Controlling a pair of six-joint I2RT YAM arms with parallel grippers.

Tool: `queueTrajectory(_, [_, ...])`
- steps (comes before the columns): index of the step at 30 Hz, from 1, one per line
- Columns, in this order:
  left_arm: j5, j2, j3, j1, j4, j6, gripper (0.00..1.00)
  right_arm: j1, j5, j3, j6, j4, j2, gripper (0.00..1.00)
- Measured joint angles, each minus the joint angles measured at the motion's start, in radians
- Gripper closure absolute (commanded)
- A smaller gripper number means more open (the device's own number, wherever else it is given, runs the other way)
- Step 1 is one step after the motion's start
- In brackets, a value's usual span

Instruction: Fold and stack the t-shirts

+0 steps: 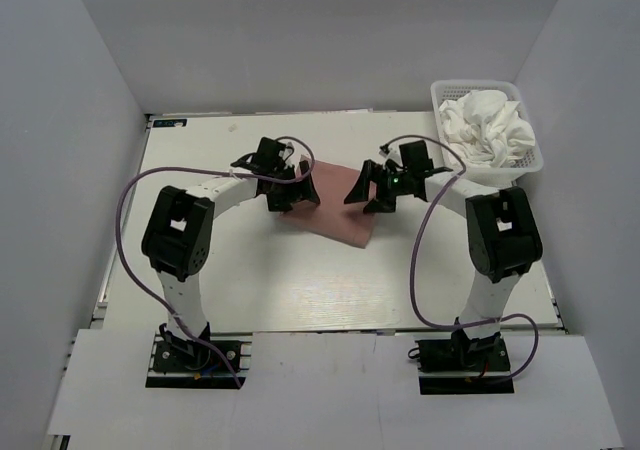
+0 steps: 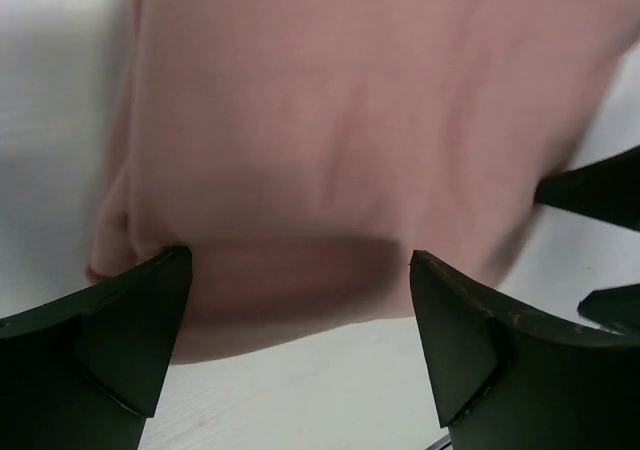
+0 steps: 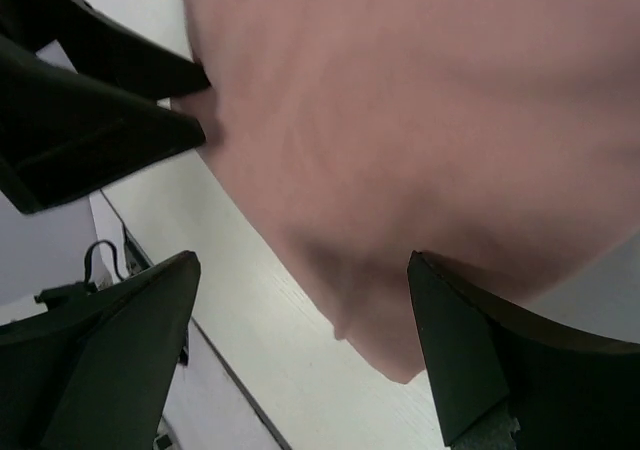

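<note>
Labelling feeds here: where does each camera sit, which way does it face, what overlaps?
Top external: above and behind, looking down at the table; both arms, left hand, right hand show.
Left wrist: on the left arm, facing the pink t-shirt; own open fingers show.
Right wrist: on the right arm, facing that t-shirt; own open fingers show, left hand beyond.
Shared: all three see that t-shirt.

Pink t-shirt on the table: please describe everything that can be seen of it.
The pink t-shirt is soft dusty-pink cloth, folded into a compact rectangle with faint creases; no print shows. It lies flat, askew, mid-way across the white table. The open left gripper and open right gripper hover at its ends; contact cannot be told.
</note>
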Motion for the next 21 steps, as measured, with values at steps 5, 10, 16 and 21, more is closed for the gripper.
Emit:
queueTrajectory(5, [0.018,0.052,-0.014,0.019,0.01,0.006,0.0,0.009,-0.011,-0.084,0.018,0.036,0.052,0.1])
queueTrajectory(10, [0.018,0.069,0.005,0.021,0.002,0.008,0.0,0.008,0.03,-0.048,-0.01,0.006,0.06,0.1])
queueTrajectory(16, [0.0,-0.031,-0.13,0.008,0.059,-0.001,0.0,0.013,0.107,0.038,-0.09,-0.075,0.046,0.1])
queueTrajectory(21, [-0.058,-0.119,-0.144,0.002,-0.058,-0.013,0.0,0.042,0.106,0.034,-0.114,-0.099,-0.096,0.1])
